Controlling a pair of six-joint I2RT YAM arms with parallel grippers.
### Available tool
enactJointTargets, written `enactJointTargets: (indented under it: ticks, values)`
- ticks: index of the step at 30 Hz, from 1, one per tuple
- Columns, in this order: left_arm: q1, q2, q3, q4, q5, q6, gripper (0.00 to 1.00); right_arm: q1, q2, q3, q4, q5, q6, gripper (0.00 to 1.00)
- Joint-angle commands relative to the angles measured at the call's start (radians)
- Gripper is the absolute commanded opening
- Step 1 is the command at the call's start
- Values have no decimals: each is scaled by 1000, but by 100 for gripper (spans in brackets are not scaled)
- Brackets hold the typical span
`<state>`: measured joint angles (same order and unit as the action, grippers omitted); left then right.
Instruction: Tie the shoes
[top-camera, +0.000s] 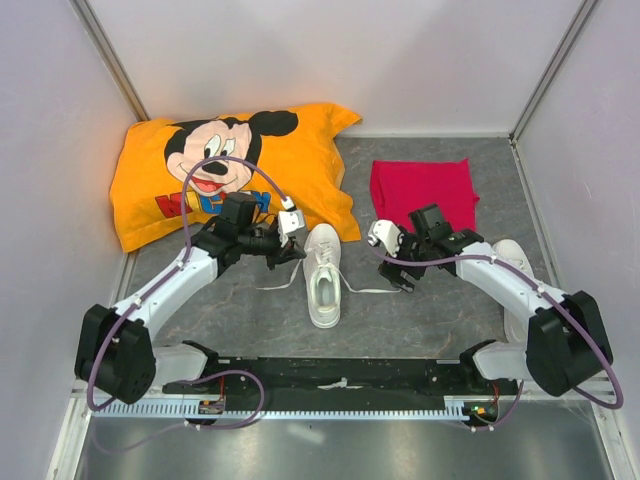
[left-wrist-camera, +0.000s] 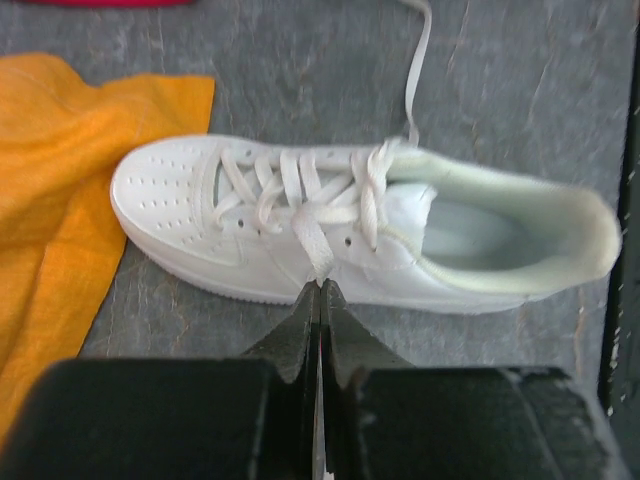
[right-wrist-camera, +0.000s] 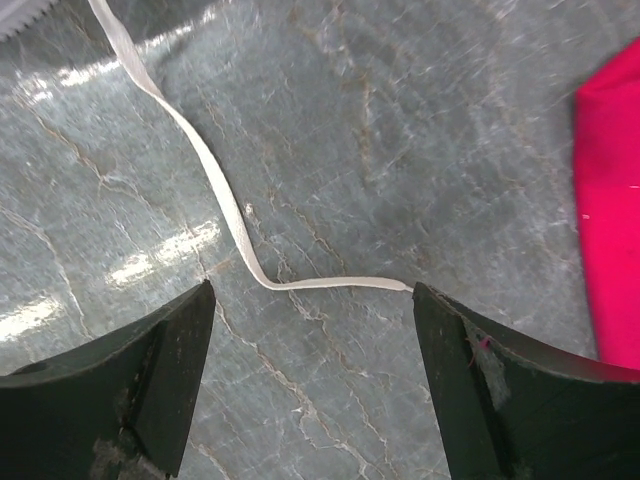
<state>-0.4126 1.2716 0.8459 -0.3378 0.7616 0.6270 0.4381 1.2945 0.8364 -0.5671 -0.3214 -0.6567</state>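
Note:
One white shoe (top-camera: 322, 275) lies mid-table with its toe pointing away from the arms; in the left wrist view this shoe (left-wrist-camera: 300, 230) lies sideways, toe to the left. My left gripper (left-wrist-camera: 320, 290) is shut on the left lace (left-wrist-camera: 312, 248) right at the shoe's side, seen from above as the left gripper (top-camera: 293, 252). The right lace (right-wrist-camera: 225, 200) trails over the floor, and its end lies between the wide-apart fingers of my open right gripper (right-wrist-camera: 312, 295) (top-camera: 402, 275), which hovers right of the shoe. A second white shoe (top-camera: 515, 255) is partly hidden behind the right arm.
An orange Mickey Mouse pillow (top-camera: 230, 170) lies at the back left, its corner close to the shoe's toe (left-wrist-camera: 60, 200). A red cloth (top-camera: 422, 190) lies at the back right, its edge showing by my right finger (right-wrist-camera: 610, 220). Grey walls close in the sides.

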Motion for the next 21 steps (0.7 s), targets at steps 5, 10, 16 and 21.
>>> enactJointTargets:
  ticks: [5,10,16,21]
  values:
    - [-8,-49,-39,322,104,-400,1,-4,89,15,-7,-42,-55,82]
    - [-8,-43,-50,365,100,-461,1,-4,112,-13,30,-51,-57,77]
    - [-6,-48,-45,364,97,-474,2,2,169,-45,95,7,-81,68]
    - [-8,-46,-48,362,97,-467,1,14,189,-71,108,28,-126,67]
